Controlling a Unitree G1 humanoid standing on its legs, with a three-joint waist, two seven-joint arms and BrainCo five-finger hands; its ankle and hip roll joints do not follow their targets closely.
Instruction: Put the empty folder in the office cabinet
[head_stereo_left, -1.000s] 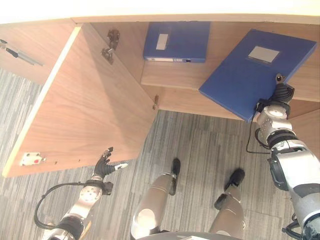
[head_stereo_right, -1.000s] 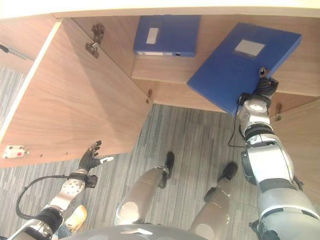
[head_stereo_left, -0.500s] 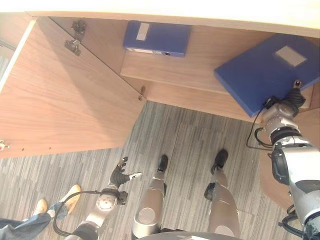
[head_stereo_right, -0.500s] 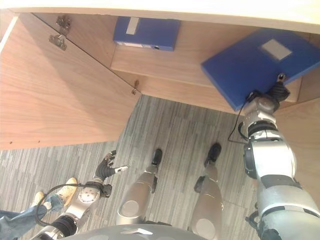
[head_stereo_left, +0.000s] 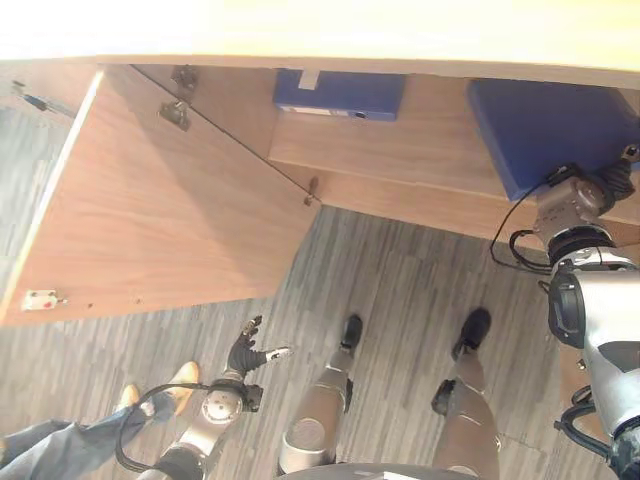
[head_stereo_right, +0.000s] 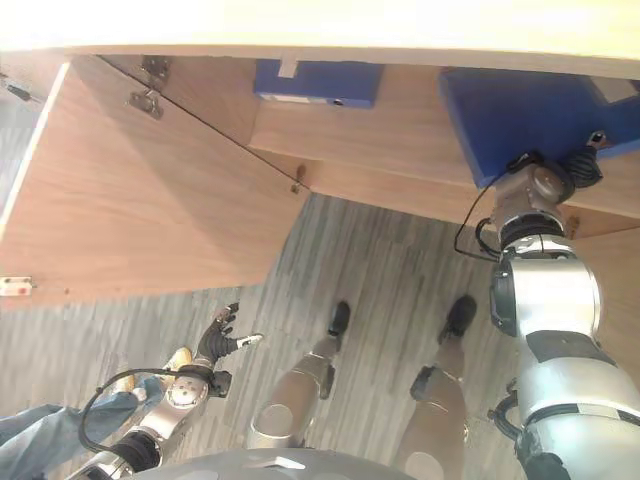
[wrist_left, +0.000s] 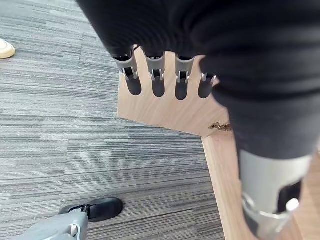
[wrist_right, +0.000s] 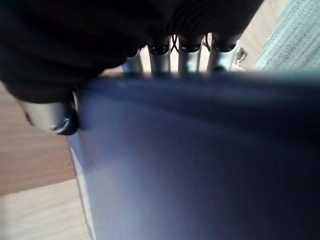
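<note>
Right hand (head_stereo_right: 585, 165) grips blue folder (head_stereo_left: 545, 125) at near edge, fingers under, thumb on top. Folder partly inside cabinet (head_stereo_left: 420, 150), over shelf, long side pointing in. Next push goes straight in. 1 more folder (head_stereo_left: 340, 95) sits deeper left. Left hand (head_stereo_left: 245, 350) low, far away, fingers loose, holding nothing.

Second blue binder (head_stereo_left: 340, 95) on shelf — person's shoe (head_stereo_left: 183, 376) on carpet.

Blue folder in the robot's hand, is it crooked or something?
A bit, yes. The blue folder held by the right hand lies at an angle, part in the cabinet and part jutting over the shelf's front edge. The other folder lies flat, far back.
</note>
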